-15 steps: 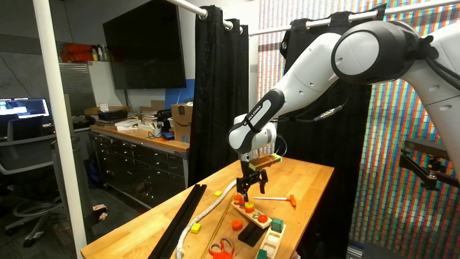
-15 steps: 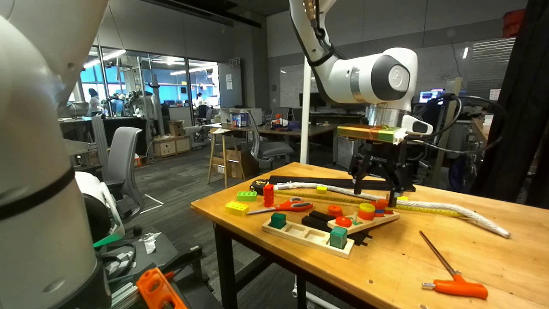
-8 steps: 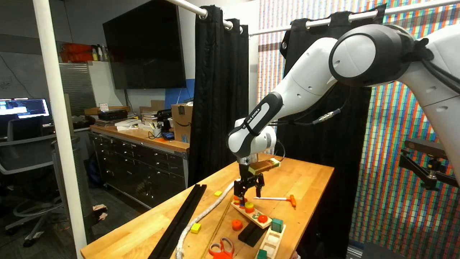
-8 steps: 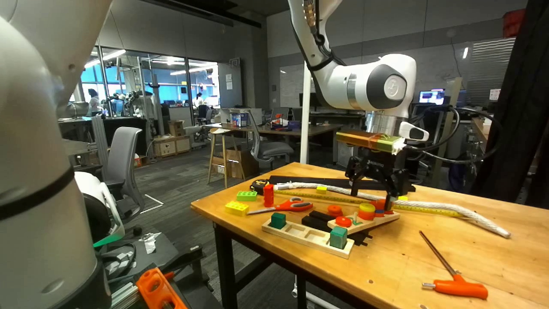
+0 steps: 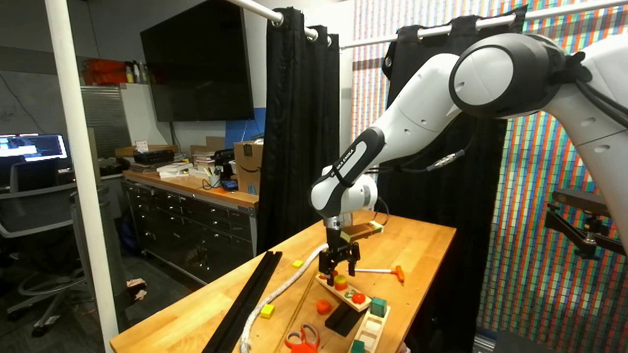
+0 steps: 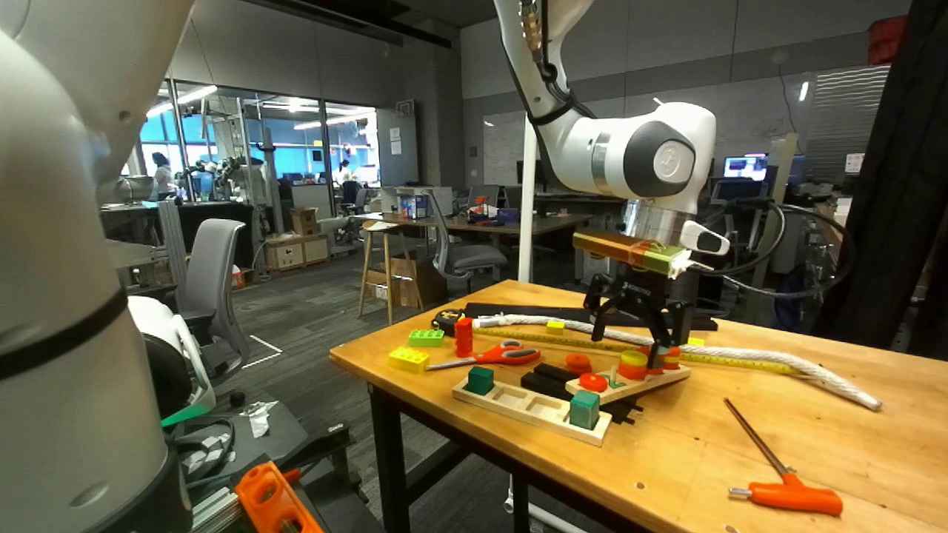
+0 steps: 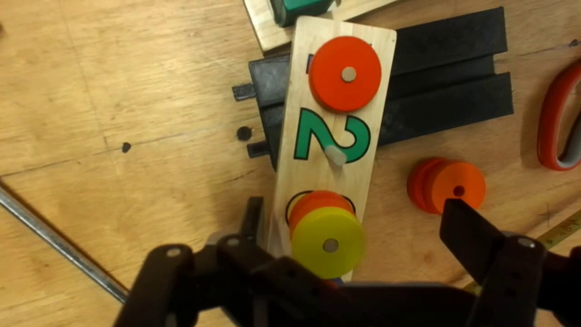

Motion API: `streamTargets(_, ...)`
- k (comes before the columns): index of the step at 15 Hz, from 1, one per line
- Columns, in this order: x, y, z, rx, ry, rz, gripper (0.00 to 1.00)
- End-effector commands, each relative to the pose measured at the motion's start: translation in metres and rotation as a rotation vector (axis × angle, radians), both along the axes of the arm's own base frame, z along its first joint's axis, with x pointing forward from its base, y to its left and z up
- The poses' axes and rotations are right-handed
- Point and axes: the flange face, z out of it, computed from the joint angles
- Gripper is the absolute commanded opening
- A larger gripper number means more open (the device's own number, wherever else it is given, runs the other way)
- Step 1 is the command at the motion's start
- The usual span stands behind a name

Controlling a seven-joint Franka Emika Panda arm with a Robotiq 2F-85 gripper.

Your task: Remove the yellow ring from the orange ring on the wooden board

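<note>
The yellow ring (image 7: 328, 243) sits on top of the orange ring (image 7: 320, 198) on one peg of the wooden board (image 7: 324, 178), a pale strip with pegs and painted numbers. The yellow ring (image 5: 340, 279) (image 6: 633, 358) and orange ring (image 5: 341, 286) (image 6: 632, 370) show in both exterior views. My gripper (image 7: 356, 211) is open and empty. In the wrist view the yellow ring lies between its fingers, closer to the left one. In an exterior view my gripper (image 6: 626, 349) is low over the board, with one finger (image 6: 655, 354) in line just right of the yellow ring. Contact cannot be told.
A red ring (image 7: 345, 75) is on the board's end peg. Loose orange rings (image 7: 458, 184) lie right of the board, a black track piece (image 7: 445, 77) under it. A tray with green blocks (image 6: 522, 403), scissors (image 6: 511, 354), a rope (image 6: 803, 363) and an orange-handled tool (image 6: 796, 494) lie around.
My gripper has moved down, and slightly to the left in the second exterior view, closer to the stacked yellow and orange rings. It stays open. The rings and board have not visibly moved.
</note>
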Motion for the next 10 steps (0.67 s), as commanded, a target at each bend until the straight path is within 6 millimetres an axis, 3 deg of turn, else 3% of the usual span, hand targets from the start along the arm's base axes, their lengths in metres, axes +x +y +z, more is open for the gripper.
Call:
streamTargets(1,0.000,0.000,0.005,0.013,-0.030,0.007,1.00)
streamTargets(10,0.011,0.005,0.016,-0.057,-0.050,0.020,1.00)
